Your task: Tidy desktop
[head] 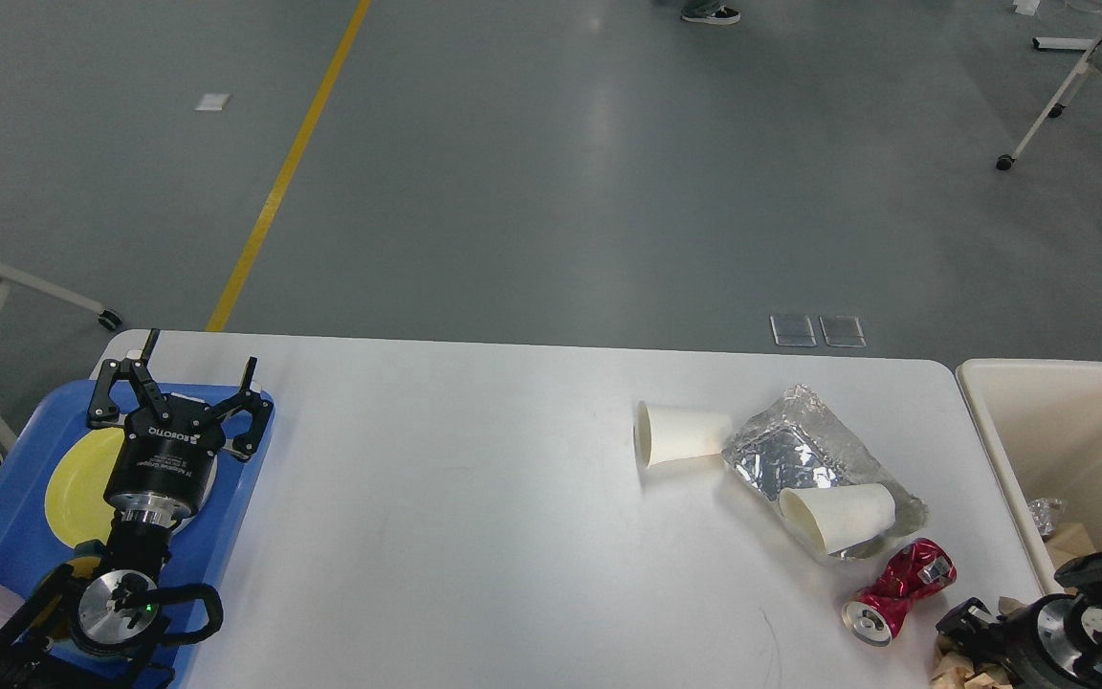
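The white desk (436, 498) fills the lower view, long axis running left to right. Left pincer (186, 383) hangs spread and empty over the blue tray (6, 522) at the desk's left edge. Right pincer's state: can't tell.

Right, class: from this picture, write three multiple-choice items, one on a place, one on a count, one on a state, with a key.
1. Where does the crushed red can lie?
A. in the bin
B. on the desktop
C. on the tray

2. How many paper cups lie on the desktop?
A. one
B. two
C. four

3. How is the left gripper?
A. open
B. shut on a cup
C. shut on a plate

Key: 1 B, it lies near the desktop's front right edge. 2 B, one cup lies on the bare top, another on the foil bag. 3 A, its fingers are spread and empty above the blue tray.
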